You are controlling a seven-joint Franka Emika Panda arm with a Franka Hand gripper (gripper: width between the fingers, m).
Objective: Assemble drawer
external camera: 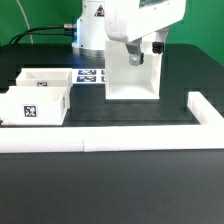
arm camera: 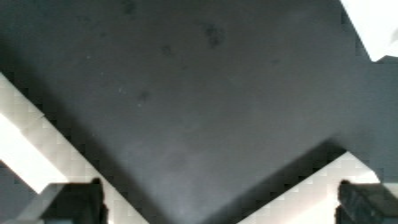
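Along the near side of the black table [external camera: 120,190], a low white border rail [external camera: 130,138] runs left to right and turns toward the far side at its right end. There is open dark table between the rail and the case, and right of the case up to the rail's turned end. The left side is crowded by trays.

Right of centre: the case [external camera: 132,80], white, upright, well apart from the rail. The arm [external camera: 140,18] comes down over its top. The gripper [external camera: 142,57] sits at the case's upper edge; contact can't be told from the exterior view. In the wrist view the gripper [arm camera: 217,203] is spread wide, fingertips [arm camera: 71,203] far apart, nothing between them, just dark surface with white edges either side.

Left side: the near tray [external camera: 52,110] is just behind the rail, touching or not unclear, its inside mostly hidden. Just behind it, the far tray [external camera: 48,70] has an open top showing white walls only.

Labels: a black-and-white square tag [external camera: 30,112] on the near tray's front face. The marker board [external camera: 90,75], flat between the far tray and the case, carries several tags. Patterns only, too small to read.
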